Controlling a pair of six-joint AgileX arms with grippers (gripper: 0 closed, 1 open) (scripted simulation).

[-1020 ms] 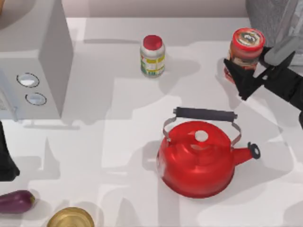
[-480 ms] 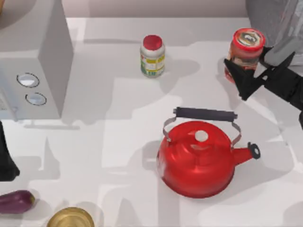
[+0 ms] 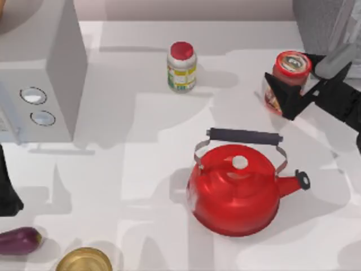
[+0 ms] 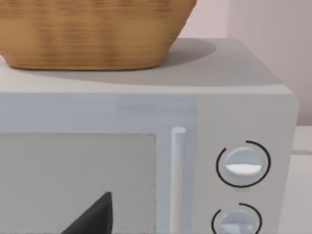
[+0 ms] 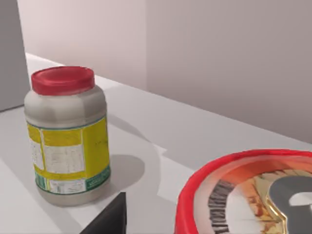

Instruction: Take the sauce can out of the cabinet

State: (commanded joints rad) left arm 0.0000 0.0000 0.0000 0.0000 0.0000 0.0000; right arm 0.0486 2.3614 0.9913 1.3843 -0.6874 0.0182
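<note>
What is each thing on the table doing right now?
sauce can: upright, out on the table, between the right gripper's open fingers
white jar: upright, red cap on
kettle: upright, lid on, handle raised
eggplant: lying on its side
microwave: door closed, basket on top
left gripper: parked at the table's left edge

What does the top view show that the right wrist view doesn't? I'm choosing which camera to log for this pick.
Top view alone: the red kettle, the light-grey box with two dials, the eggplant, a brass-coloured round object at the near edge, the cabinet at the right rear, and the right pincer open around the can, with the left arm parked at the left edge. Right wrist view alone: the can's printed lid up close and the wall behind the table. Both: the sauce can, the white jar and the table.
</note>
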